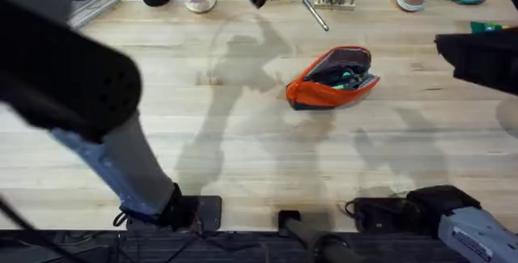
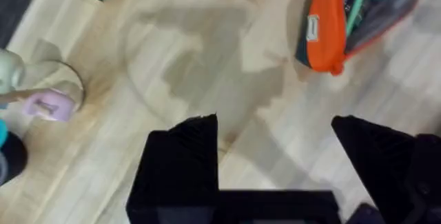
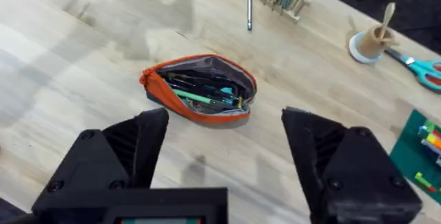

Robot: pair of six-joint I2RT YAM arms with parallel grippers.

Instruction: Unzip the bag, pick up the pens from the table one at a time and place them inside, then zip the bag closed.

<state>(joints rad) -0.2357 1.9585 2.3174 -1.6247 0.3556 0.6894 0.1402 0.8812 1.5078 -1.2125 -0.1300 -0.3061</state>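
You've got the left pincer (image 2: 275,155) w/ fingers apart, hovering over bare worktop (image 1: 243,150), holding nothing. Right of centre the bag (image 1: 333,78) lies unzipped, a green pen (image 3: 200,97) & dark pens inside. A silver-grey pen (image 1: 315,14) lies far of it. Right pincer (image 3: 224,158) also spread, empty, above the worktop.

orange pencil pouch (image 1: 333,79) – navy base, unzipped, mouth gaping, right of centre in overhead view | green pen (image 3: 200,98) and black pen (image 3: 187,84) – lying inside pouch along its length | silver-grey pen (image 1: 316,14) – lying flat, slanted, upper centre | wooden table (image 1: 243,150) – light plank grain
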